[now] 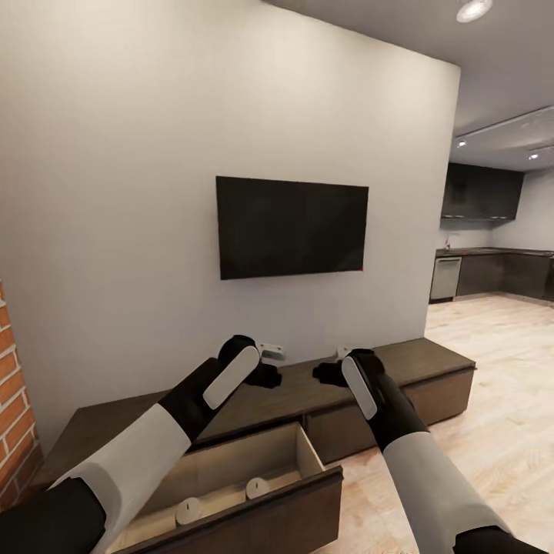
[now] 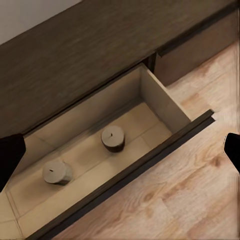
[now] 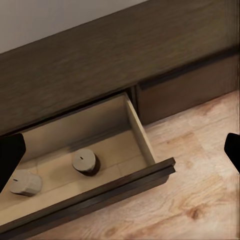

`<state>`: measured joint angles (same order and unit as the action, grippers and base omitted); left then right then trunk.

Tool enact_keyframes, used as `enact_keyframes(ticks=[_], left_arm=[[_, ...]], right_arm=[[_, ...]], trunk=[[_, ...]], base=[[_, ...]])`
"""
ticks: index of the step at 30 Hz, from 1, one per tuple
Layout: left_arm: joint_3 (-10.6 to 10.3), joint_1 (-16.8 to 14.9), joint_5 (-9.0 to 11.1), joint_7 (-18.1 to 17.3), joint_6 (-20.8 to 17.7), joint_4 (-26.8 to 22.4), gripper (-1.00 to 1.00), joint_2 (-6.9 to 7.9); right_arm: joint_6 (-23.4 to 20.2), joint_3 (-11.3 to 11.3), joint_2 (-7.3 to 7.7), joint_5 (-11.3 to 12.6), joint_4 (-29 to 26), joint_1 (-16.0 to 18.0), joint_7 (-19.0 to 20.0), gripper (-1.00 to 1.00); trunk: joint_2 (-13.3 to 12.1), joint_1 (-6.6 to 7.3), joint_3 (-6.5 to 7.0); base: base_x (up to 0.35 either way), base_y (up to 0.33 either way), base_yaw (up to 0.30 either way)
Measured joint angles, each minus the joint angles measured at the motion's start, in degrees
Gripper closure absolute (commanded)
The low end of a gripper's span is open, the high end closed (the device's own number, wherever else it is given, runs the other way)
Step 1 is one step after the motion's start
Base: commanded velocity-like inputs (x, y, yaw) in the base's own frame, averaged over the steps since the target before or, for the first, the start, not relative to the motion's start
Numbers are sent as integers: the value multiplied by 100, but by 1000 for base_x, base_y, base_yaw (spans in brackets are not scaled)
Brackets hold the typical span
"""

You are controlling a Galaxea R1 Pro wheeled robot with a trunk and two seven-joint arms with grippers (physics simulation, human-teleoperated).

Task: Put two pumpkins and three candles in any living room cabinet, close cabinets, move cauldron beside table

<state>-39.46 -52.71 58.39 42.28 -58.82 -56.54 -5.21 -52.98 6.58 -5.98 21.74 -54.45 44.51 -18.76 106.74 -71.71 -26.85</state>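
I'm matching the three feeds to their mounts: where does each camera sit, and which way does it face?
Head view: high, facing the black wall TV over the low dark brown wooden cabinet; both forearms show.
Left wrist view: looks down into the open pale-wood drawer; dark fingertips at the edges.
Right wrist view: likewise.
Shared: drawer, two stubby beige candles.

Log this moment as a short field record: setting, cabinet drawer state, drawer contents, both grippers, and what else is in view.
setting: living room, white wall with a black TV above the cabinet
drawer: one drawer pulled out, pale wood inside; the drawer front beside it shut
contents: two candles upright in the drawer, one nearer its middle, the other apart from it
left gripper: open, empty, above the open drawer
right gripper: open, empty, above the cabinet
also in view: brickwork, kitchen beyond
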Motion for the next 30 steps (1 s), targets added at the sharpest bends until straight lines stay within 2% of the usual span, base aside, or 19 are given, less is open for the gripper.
enact_keyframes(ticks=[10,23,26,30], left_arm=[[-5,54,-1,-19,88,-4,-100,-4],[-5,65,-5,-21,98,-10,-100,-2],[-4,63,-5,-20,98,-10,-100,-1],[-3,65,-5,-18,98,-10,-100,-1]], right_arm=[[4,0,-1,-1,7,0,2,-100],[6,-19,3,-2,15,1,0,-100],[1,-114,10,-3,24,1,1,-100],[-18,-395,17,-12,32,1,0,-100]], trunk=[[0,0,76],[0,0,175],[0,0,197],[0,0,227]], base=[[0,-37,-212],[0,-245,-212],[0,-248,-212],[0,-240,-212]])
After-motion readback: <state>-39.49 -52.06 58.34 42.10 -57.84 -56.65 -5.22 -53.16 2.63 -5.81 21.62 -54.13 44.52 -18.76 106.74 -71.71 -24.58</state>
